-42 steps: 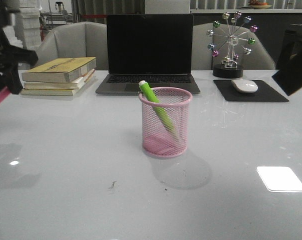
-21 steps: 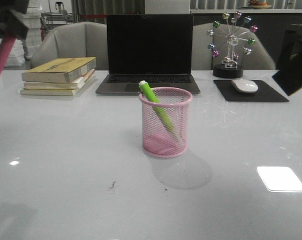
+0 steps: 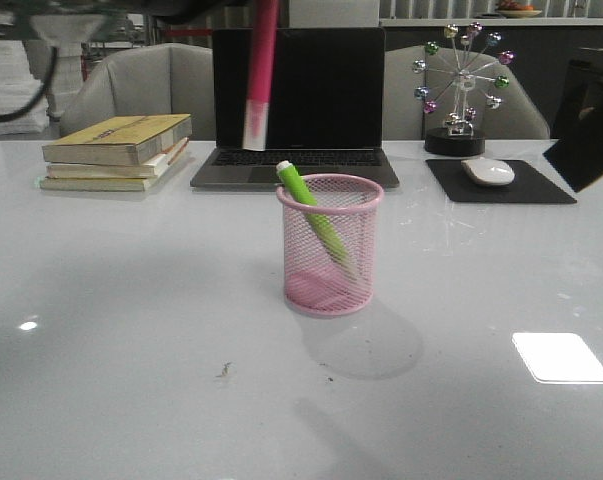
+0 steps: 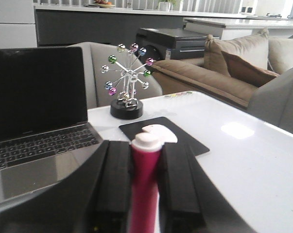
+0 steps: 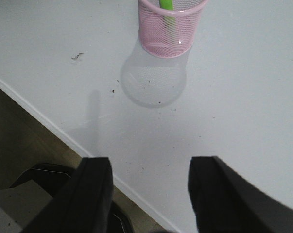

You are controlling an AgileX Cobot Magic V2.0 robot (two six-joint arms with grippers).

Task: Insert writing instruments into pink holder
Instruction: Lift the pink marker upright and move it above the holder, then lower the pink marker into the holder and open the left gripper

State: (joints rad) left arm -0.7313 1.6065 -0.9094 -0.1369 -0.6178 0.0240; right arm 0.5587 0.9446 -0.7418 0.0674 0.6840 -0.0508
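Note:
The pink holder [image 3: 331, 245] stands mid-table with the lime green marker [image 3: 306, 205] leaning inside it, whitish end up over the left rim. The magenta marker [image 3: 259, 70] hangs nearly upright from the frame's top, whitish end down, above and just left of the holder. My left gripper [image 4: 145, 145] is shut on this marker [image 4: 145, 189]; in the front view it is out of frame above. My right gripper [image 5: 148, 165] stands open and empty over the table's front edge, with the holder [image 5: 170, 34] and green marker [image 5: 165, 5] farther ahead of it.
Behind the holder stand a laptop [image 3: 299, 100], a stack of books [image 3: 116, 150] at back left, a ferris-wheel ornament [image 3: 463, 90], and a mouse [image 3: 489, 172] on a black pad. A dark object [image 3: 591, 120] sits at the right edge. The table's front edge [image 5: 49, 124] runs under the right gripper.
The magenta marker, held by my left gripper, has swung from the far left edge up and rightward to above the holder's left side. Holder and green marker have not moved.

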